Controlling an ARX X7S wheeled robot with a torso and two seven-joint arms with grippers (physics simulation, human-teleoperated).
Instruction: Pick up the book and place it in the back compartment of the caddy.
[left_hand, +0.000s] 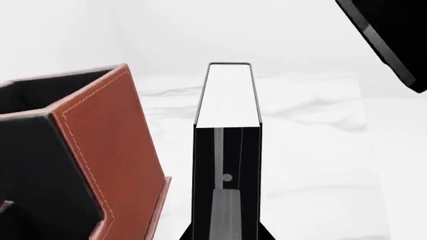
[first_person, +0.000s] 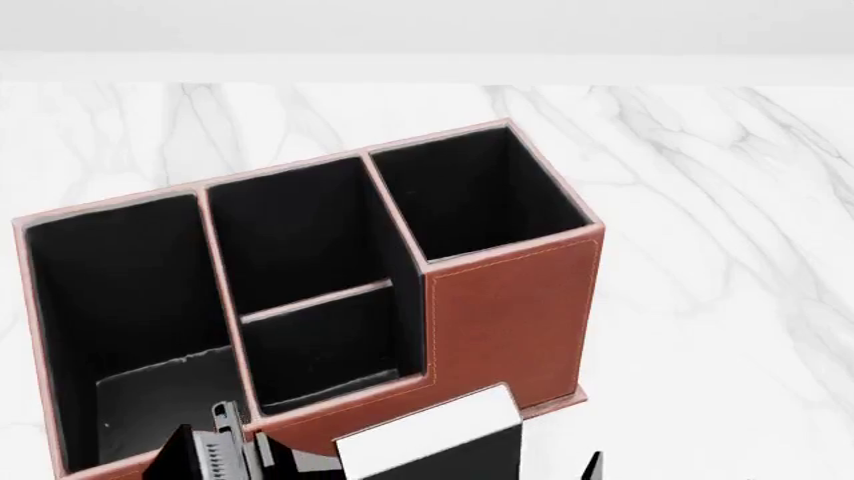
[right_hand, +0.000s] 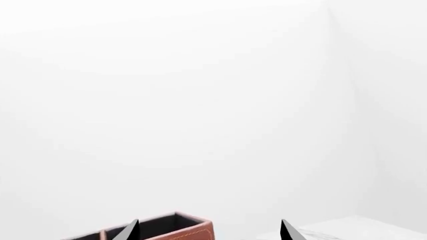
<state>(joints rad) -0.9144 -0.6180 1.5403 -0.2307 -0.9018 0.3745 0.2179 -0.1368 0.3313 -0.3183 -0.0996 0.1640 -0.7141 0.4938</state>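
The book (left_hand: 227, 95) stands upright between the jaws of my left gripper (left_hand: 225, 235), which is shut on its black covers; the white page edges face the camera. In the head view the book (first_person: 427, 440) hangs low at the front, just before the stepped front wall of the reddish-brown caddy (first_person: 514, 310). The back compartment (first_person: 327, 350), a small black-lined cell between the thin cross divider and the low wall, holds nothing. The caddy (left_hand: 110, 150) is close beside the book. My right gripper (right_hand: 208, 232) is open with nothing between its tips, off to the front right of the caddy (right_hand: 180, 231).
White marble tabletop (first_person: 721, 220) surrounds the caddy. The tall square end cell (first_person: 467, 190) and the long end cell (first_person: 114, 290) look dark inside. A black part of the other arm (left_hand: 387, 40) hangs near the book.
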